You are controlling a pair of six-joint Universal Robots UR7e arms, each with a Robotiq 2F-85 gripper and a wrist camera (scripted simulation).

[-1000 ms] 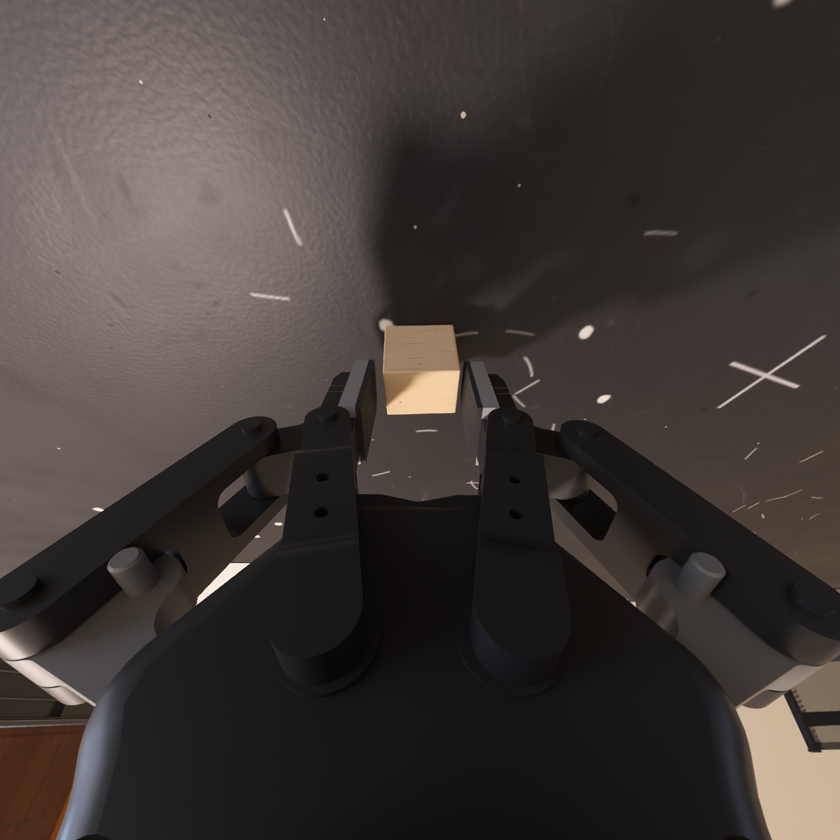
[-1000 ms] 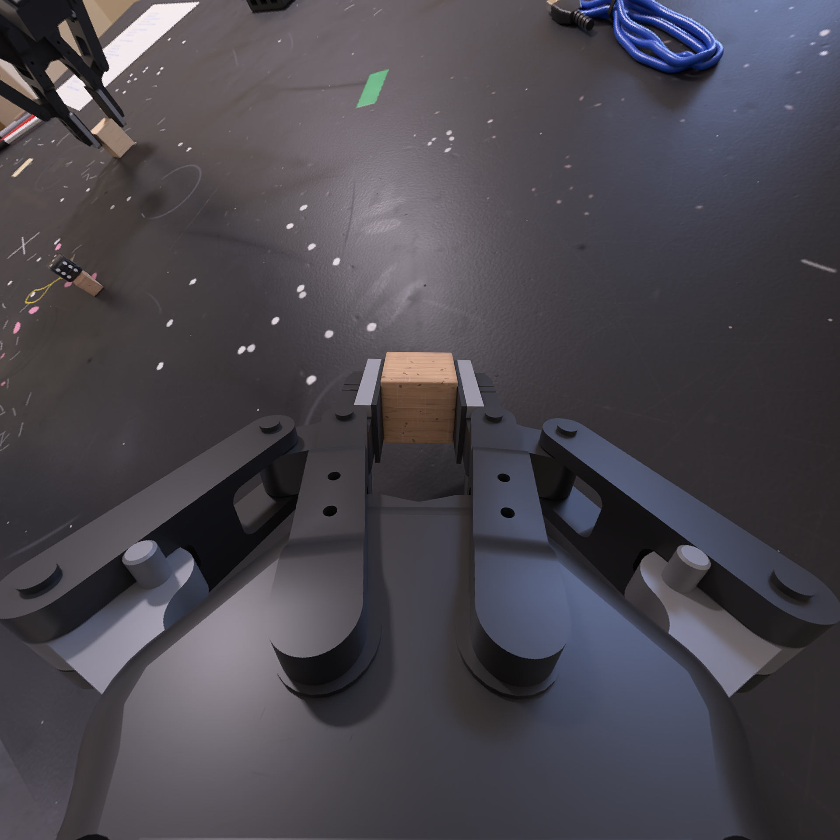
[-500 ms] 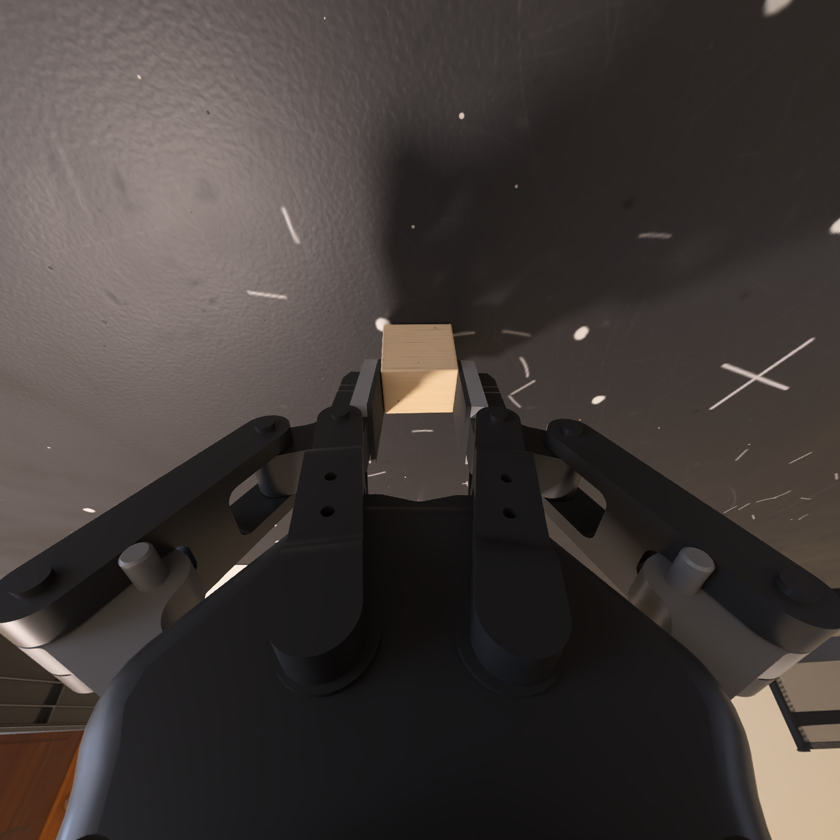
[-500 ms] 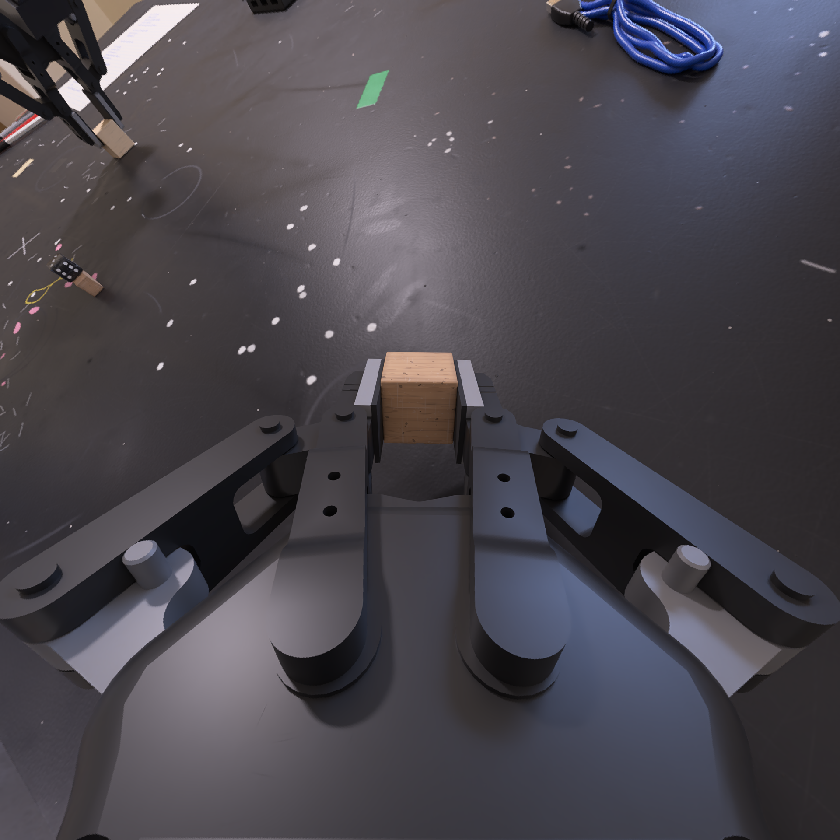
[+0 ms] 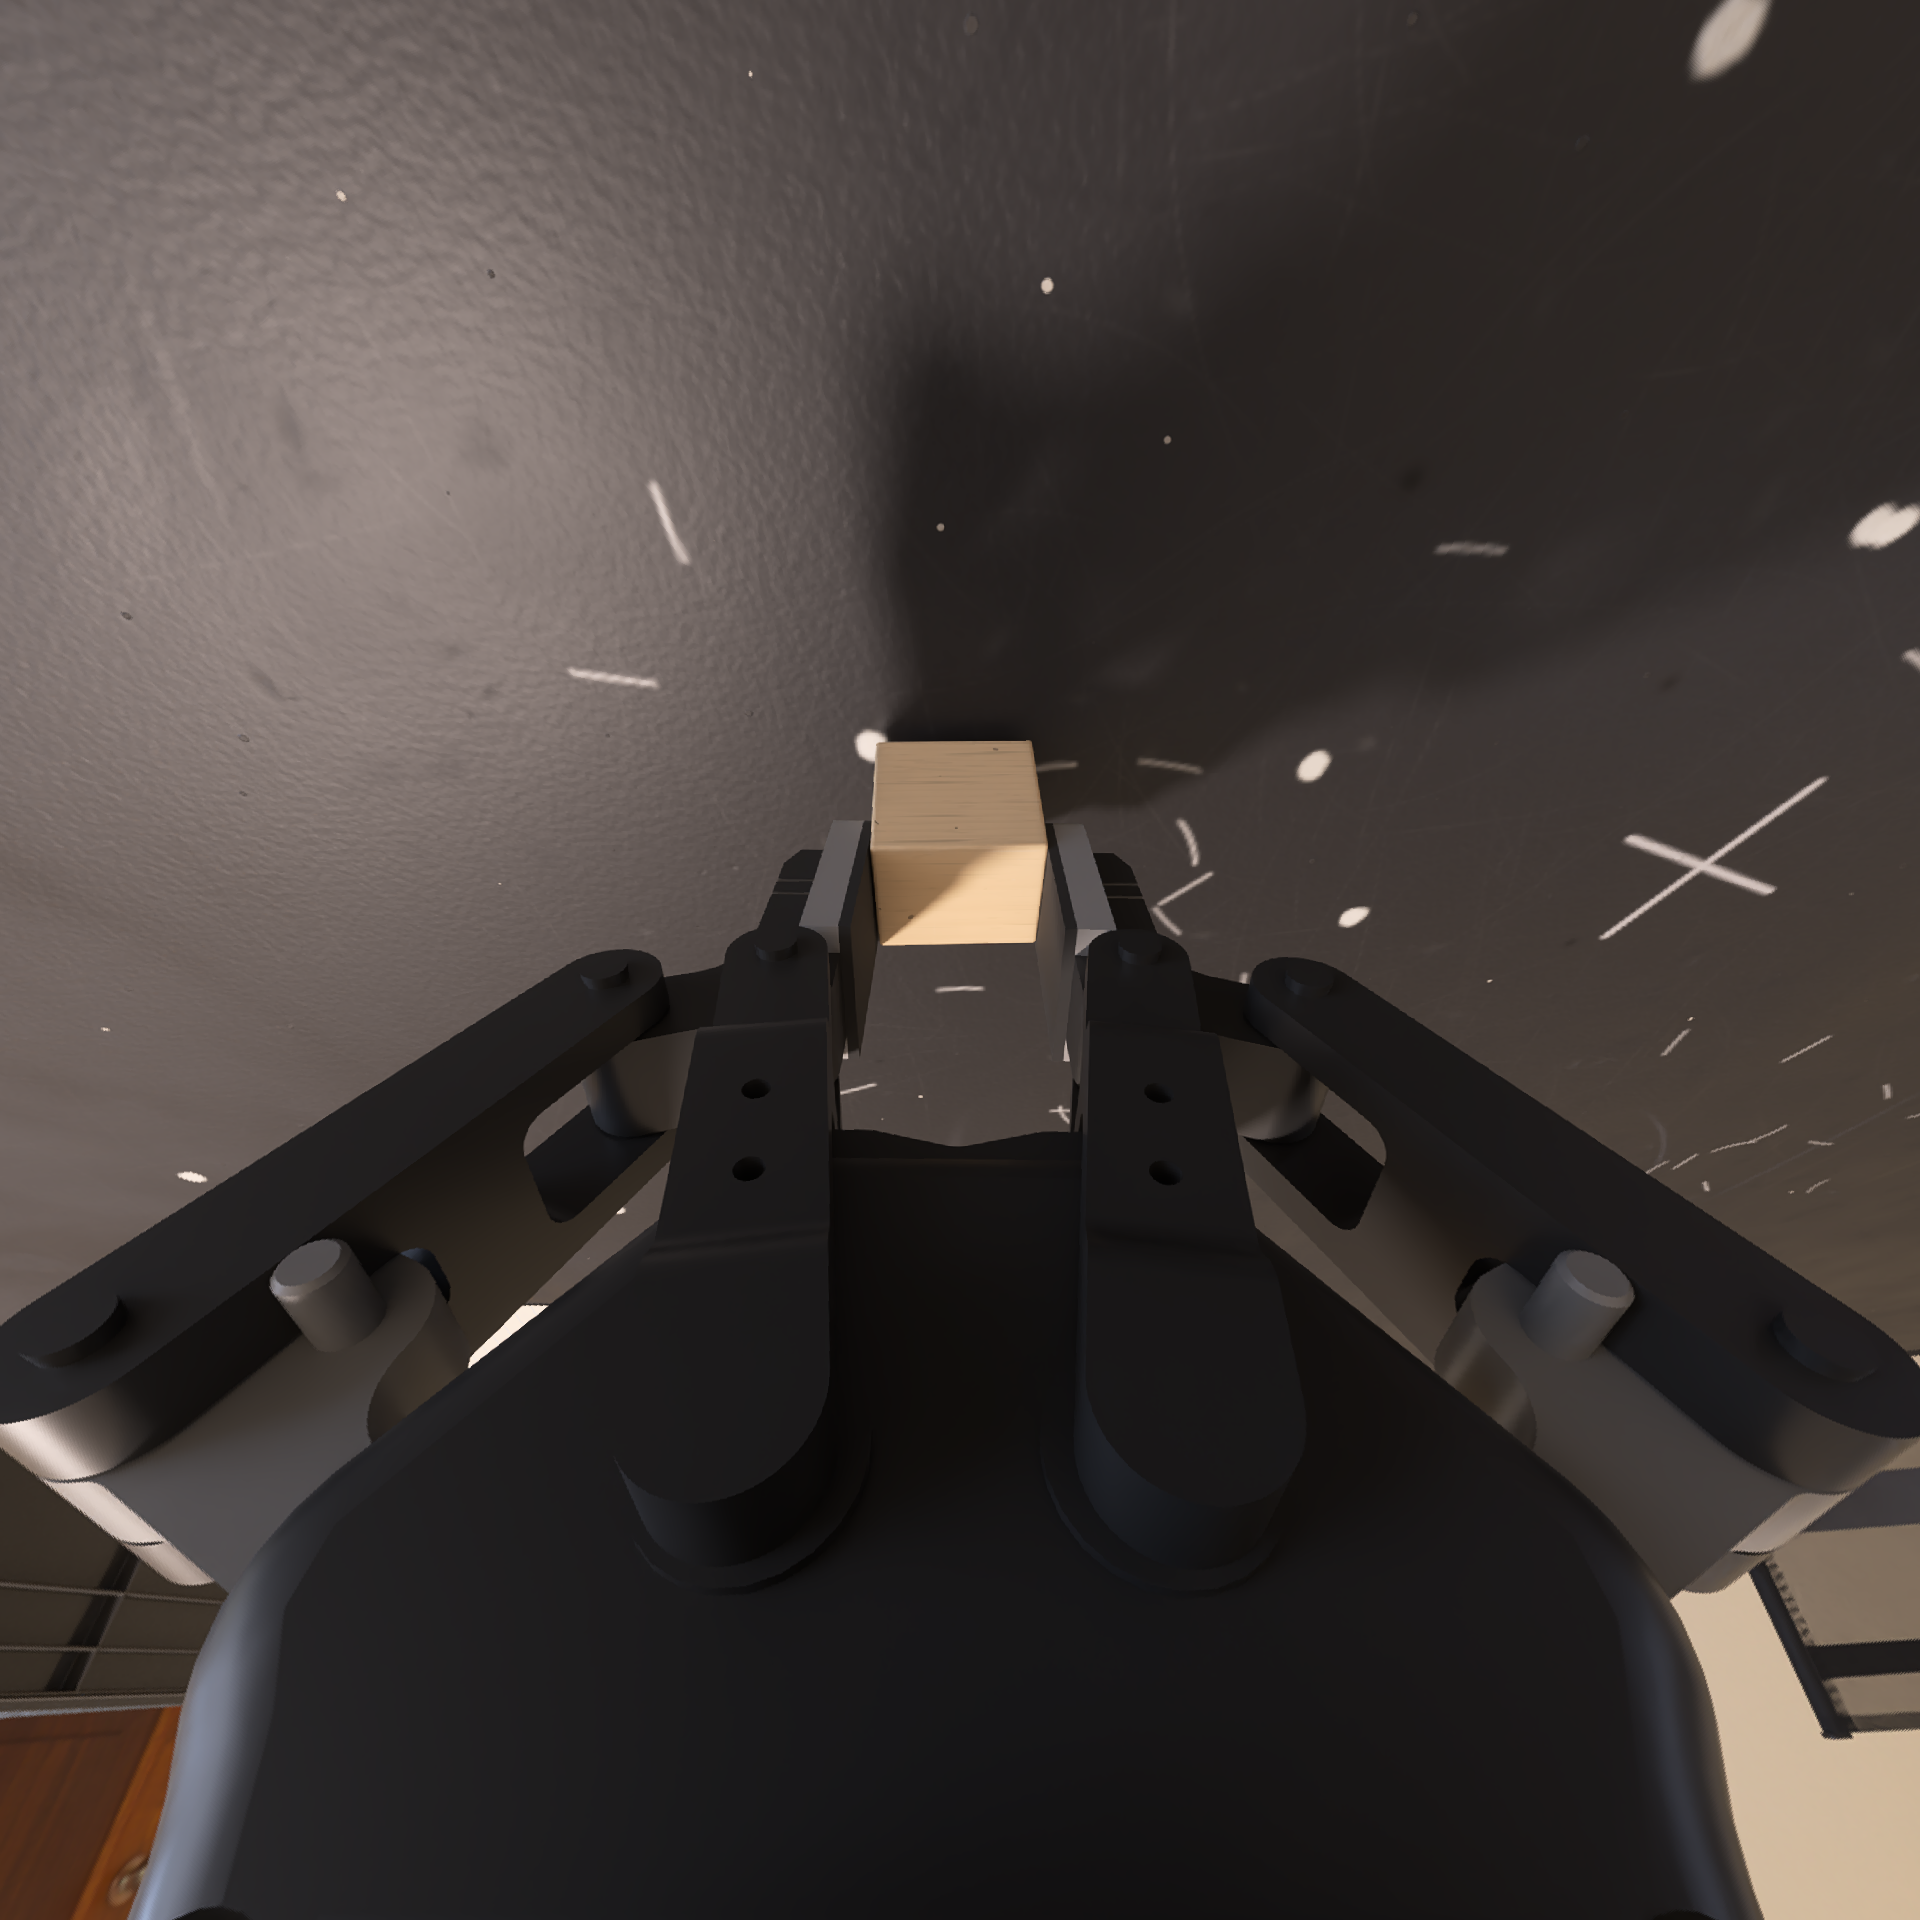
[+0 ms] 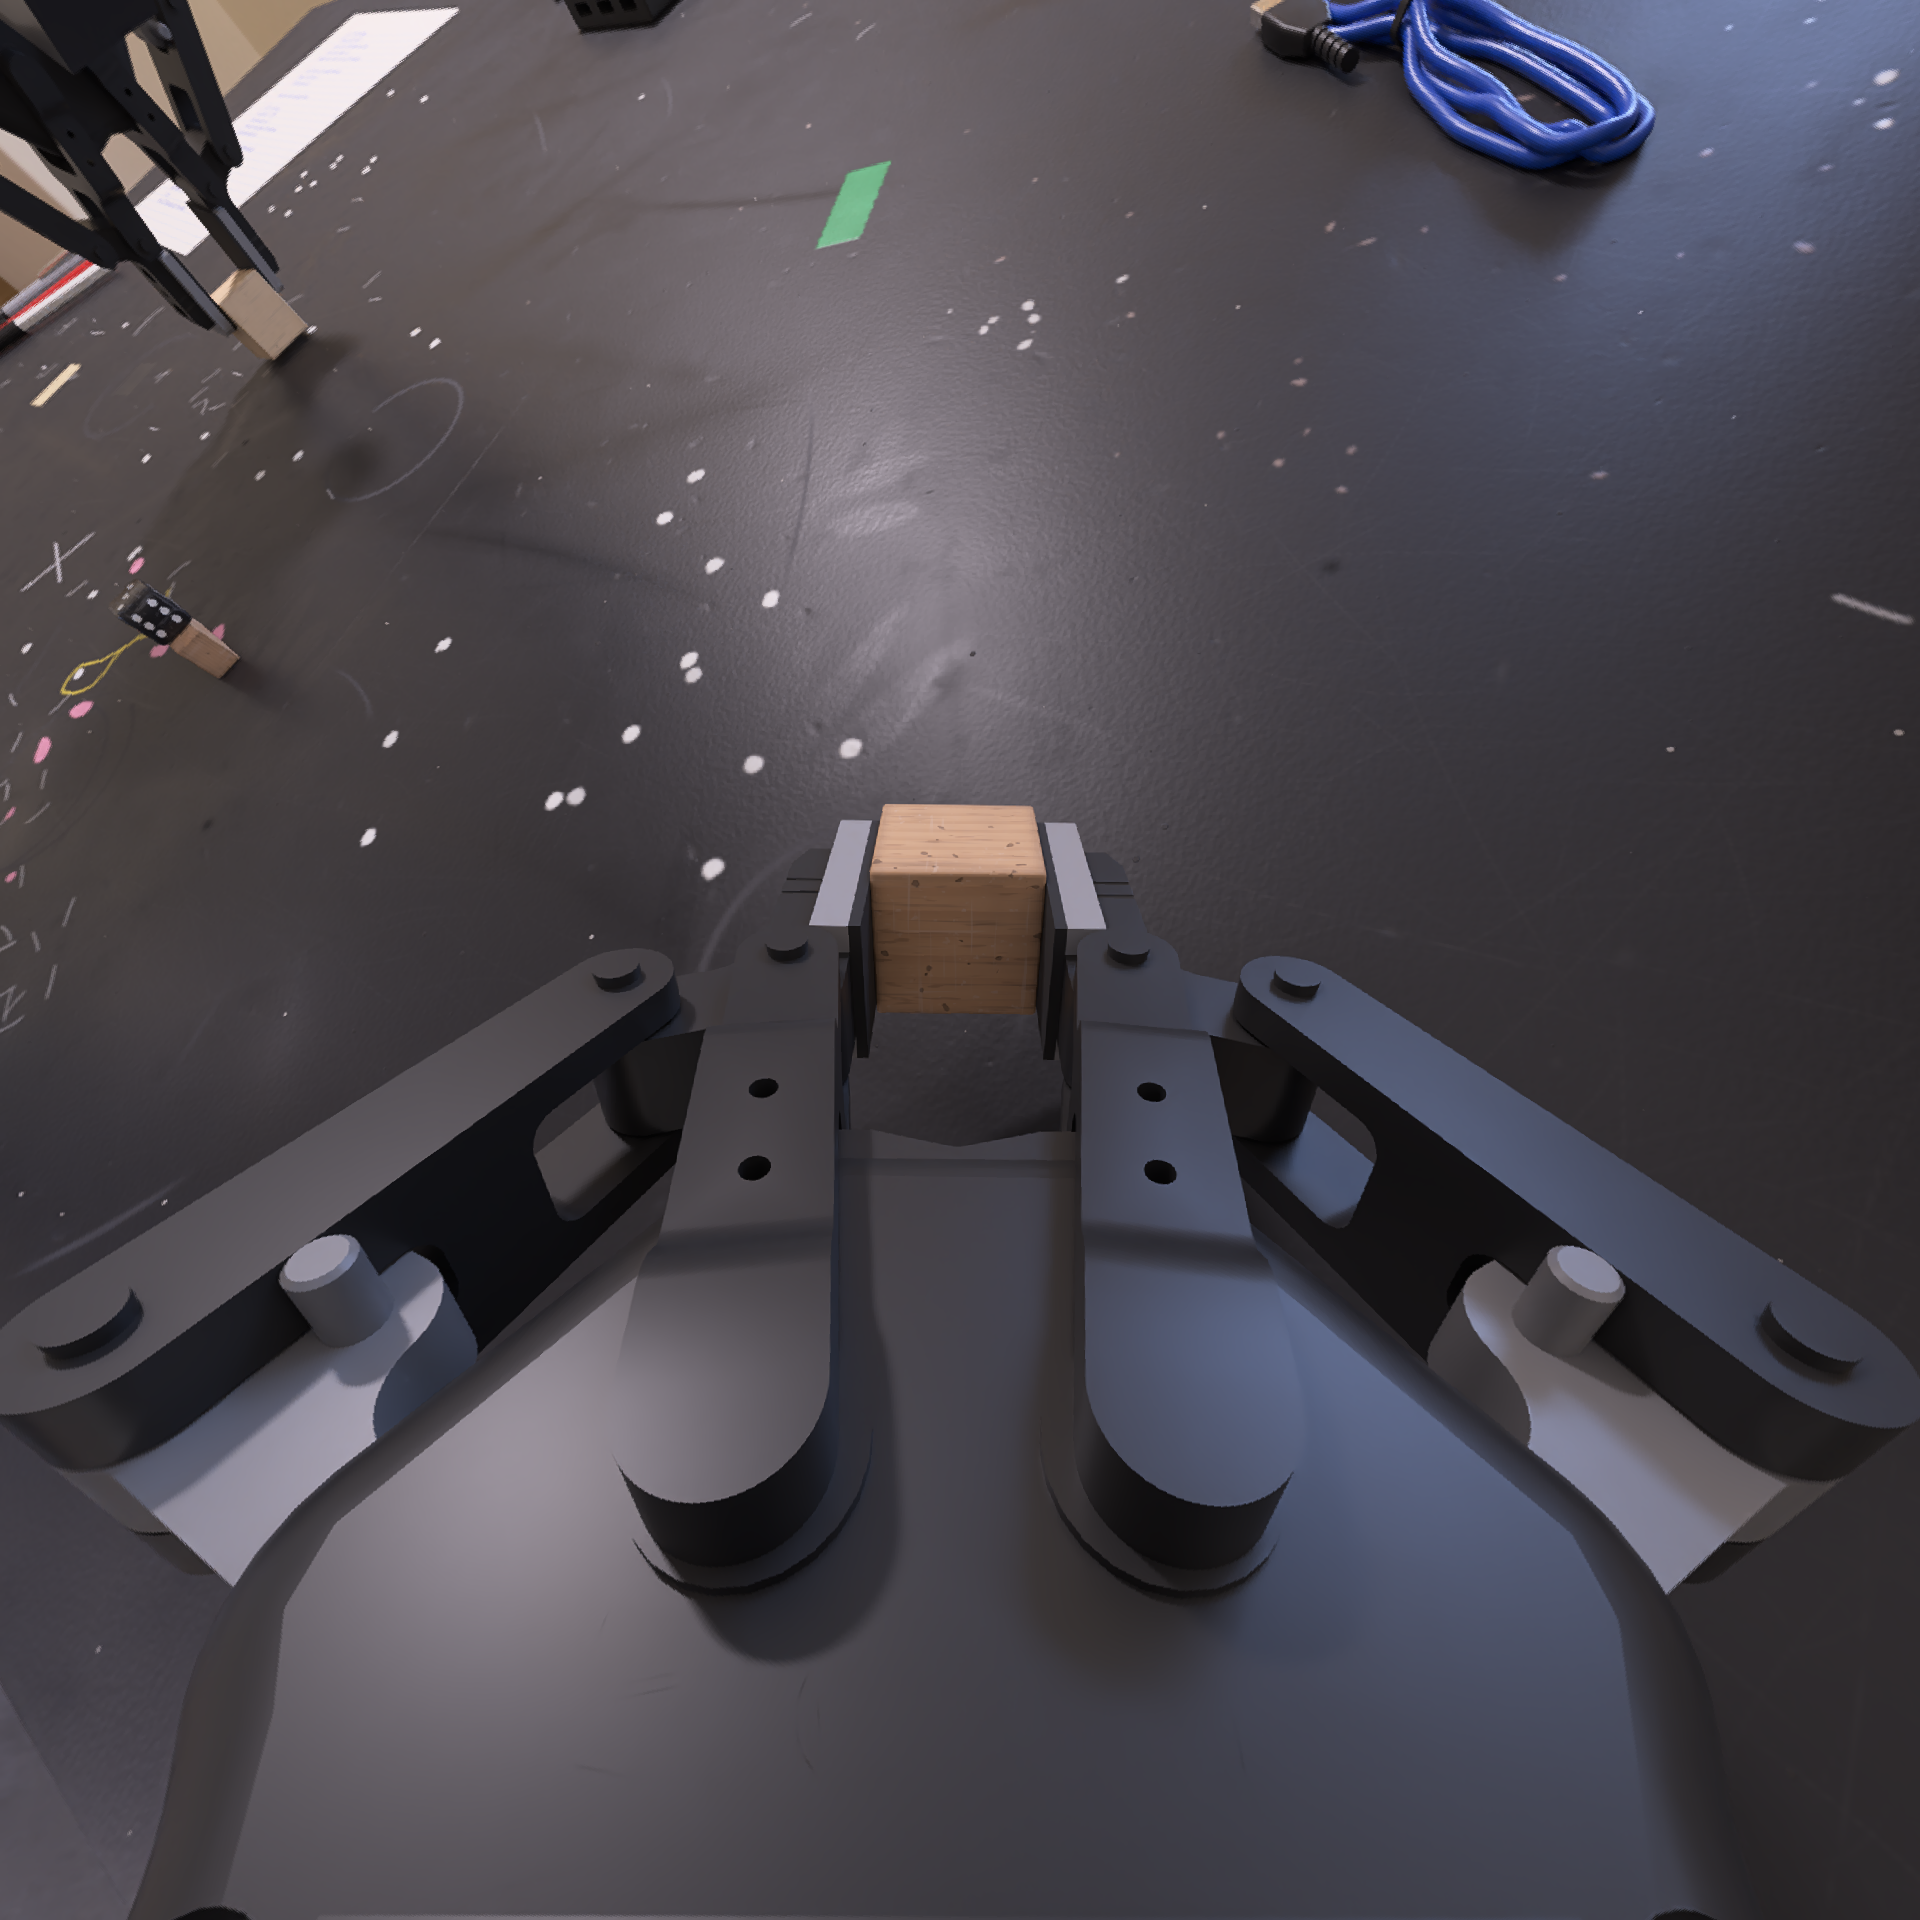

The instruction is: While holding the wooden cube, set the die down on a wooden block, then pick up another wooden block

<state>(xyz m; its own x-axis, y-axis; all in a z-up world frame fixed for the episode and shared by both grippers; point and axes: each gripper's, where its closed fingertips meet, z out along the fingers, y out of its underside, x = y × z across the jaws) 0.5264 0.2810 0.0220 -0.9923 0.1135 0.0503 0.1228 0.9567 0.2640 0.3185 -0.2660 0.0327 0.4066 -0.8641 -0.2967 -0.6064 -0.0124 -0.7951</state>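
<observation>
In the left wrist view my left gripper is shut on a pale wooden block that sits low over the dark table. In the right wrist view my right gripper is shut on a brown wooden cube and holds it above the table. Far left in that view, a black die with white pips rests on a small wooden block. The left gripper and its pale block show at the top left.
A coiled blue cable lies at the back right. A green tape strip is stuck on the table at the back. A white sheet and a black box lie at the far edge.
My left fingers have closed inward until both pads touch the pale block. The right gripper and its cube have not moved. The die and its block stay in place.
</observation>
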